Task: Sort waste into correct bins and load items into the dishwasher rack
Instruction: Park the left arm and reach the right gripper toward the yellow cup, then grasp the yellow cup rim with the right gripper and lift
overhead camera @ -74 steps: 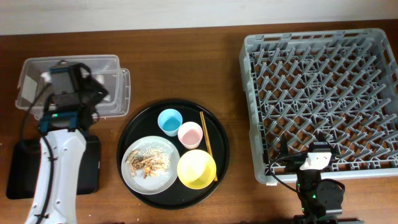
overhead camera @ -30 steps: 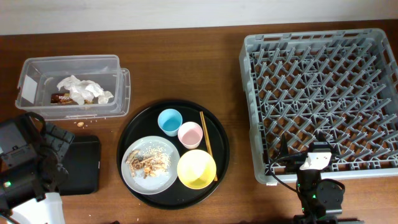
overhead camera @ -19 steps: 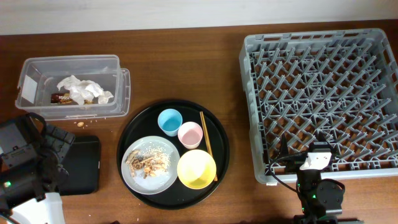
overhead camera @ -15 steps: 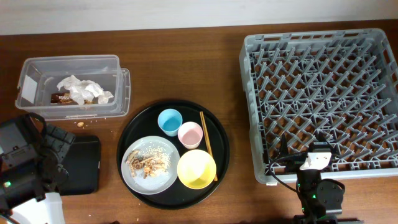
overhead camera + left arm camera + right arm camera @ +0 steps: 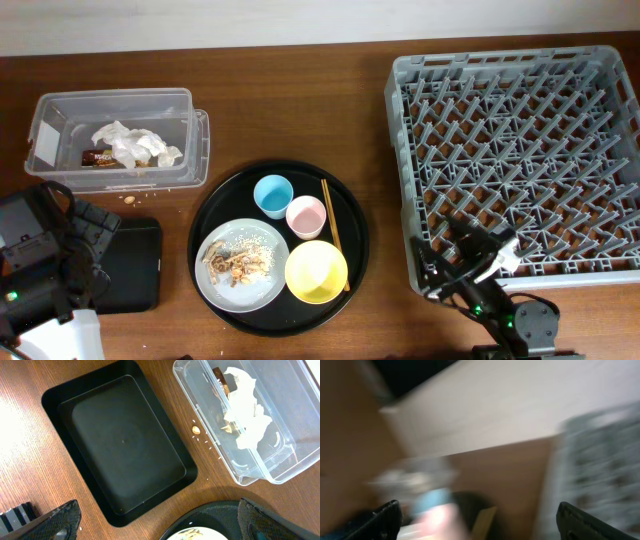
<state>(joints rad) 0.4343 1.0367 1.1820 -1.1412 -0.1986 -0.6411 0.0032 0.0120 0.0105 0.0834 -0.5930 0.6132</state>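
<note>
**Dishes to the left of my right pincer, rack at its shoulder**

My right pincer (image 5: pixel 468 258) is spread wide and holds nothing. It sits at the near left corner of the dishwasher rack (image 5: pixel 410 150), nosed toward the middle of the counter (image 5: pixel 300 110). Its own camera is too smeared to show detail.

Everything it could load lies to its left on the round black tray (image 5: pixel 205 215). The yellow bowl (image 5: pixel 316 271) is the nearest dish, on the tray's near right part. The chopsticks (image 5: pixel 333 232) lie just beside the bowl on the rack side. Their long axis runs away from me, so I judge a grip should close across them, left to right. The pink cup (image 5: pixel 306 216) and blue cup (image 5: pixel 272 195) sit beyond.

My left pincer (image 5: pixel 157 522) is also spread and empty, and hangs over the shallow black tray (image 5: pixel 125 450). The plate (image 5: pixel 255 295), with food scraps (image 5: pixel 235 263) on it, is nearer that arm. The tissue (image 5: pixel 245 407) and wrapper (image 5: pixel 97 157) are in the clear tub (image 5: pixel 200 405).
</note>
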